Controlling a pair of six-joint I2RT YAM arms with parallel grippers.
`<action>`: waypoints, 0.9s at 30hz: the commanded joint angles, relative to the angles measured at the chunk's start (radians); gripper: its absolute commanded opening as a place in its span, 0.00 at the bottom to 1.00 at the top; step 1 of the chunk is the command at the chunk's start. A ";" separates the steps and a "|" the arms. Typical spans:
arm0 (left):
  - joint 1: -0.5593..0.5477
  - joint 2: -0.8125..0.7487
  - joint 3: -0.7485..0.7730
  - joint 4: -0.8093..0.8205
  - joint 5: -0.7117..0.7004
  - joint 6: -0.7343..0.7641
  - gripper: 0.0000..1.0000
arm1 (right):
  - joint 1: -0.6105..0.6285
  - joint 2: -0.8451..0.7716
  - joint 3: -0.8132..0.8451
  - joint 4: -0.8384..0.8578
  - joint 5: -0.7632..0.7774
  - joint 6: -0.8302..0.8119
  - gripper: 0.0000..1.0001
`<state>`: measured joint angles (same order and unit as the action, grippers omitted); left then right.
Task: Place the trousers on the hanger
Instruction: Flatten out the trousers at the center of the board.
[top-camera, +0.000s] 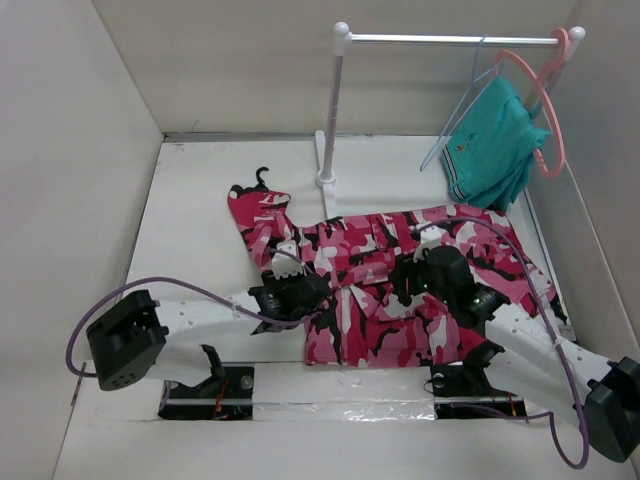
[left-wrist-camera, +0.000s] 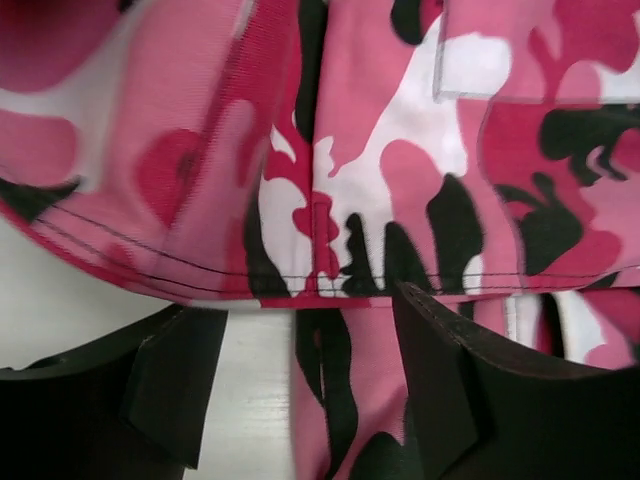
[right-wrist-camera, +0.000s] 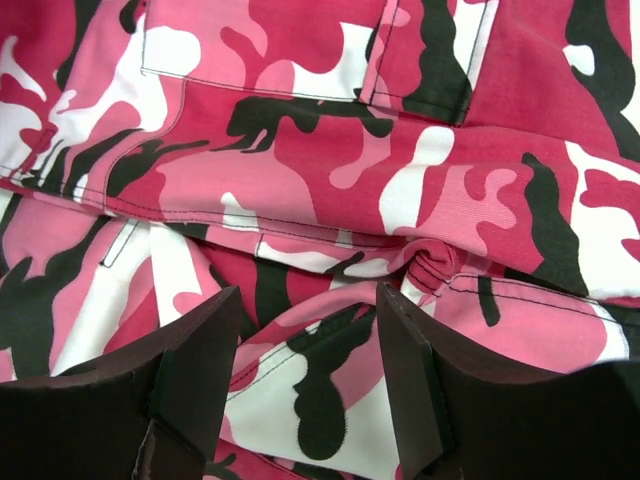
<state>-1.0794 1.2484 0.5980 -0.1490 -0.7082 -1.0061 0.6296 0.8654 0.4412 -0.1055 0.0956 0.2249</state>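
Note:
The trousers (top-camera: 390, 280), in pink, red, white and black camouflage, lie spread across the middle of the table. The light-blue wire hanger (top-camera: 462, 105) hangs on the rail at the back right, apart from both grippers. My left gripper (top-camera: 286, 264) is open and low over the trousers' left part. In the left wrist view (left-wrist-camera: 305, 325) a stitched hem (left-wrist-camera: 330, 275) lies just ahead of its fingers, with bare table under the left one. My right gripper (top-camera: 430, 236) is open over the right part. In the right wrist view (right-wrist-camera: 305, 300) its fingers straddle a bunched fold (right-wrist-camera: 320, 350).
A white rack (top-camera: 330, 120) with a horizontal rail stands at the back. A salmon-pink plastic hanger (top-camera: 548, 110) and a teal garment (top-camera: 495, 145) hang at its right end. A small black hook (top-camera: 262, 178) shows at the trousers' far left end. White walls enclose the table.

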 joint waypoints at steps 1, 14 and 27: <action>-0.020 0.023 0.084 -0.125 -0.066 -0.111 0.66 | -0.013 0.007 0.033 -0.002 -0.034 -0.033 0.61; 0.652 -0.271 0.192 0.230 0.234 0.256 0.47 | -0.022 -0.009 0.028 -0.029 -0.063 -0.033 0.17; 0.826 0.443 0.675 0.028 0.306 0.411 0.36 | -0.031 0.014 0.013 0.023 -0.145 -0.047 0.04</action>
<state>-0.3012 1.5856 1.1927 -0.0097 -0.4007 -0.6582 0.6079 0.8871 0.4423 -0.1154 -0.0109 0.1940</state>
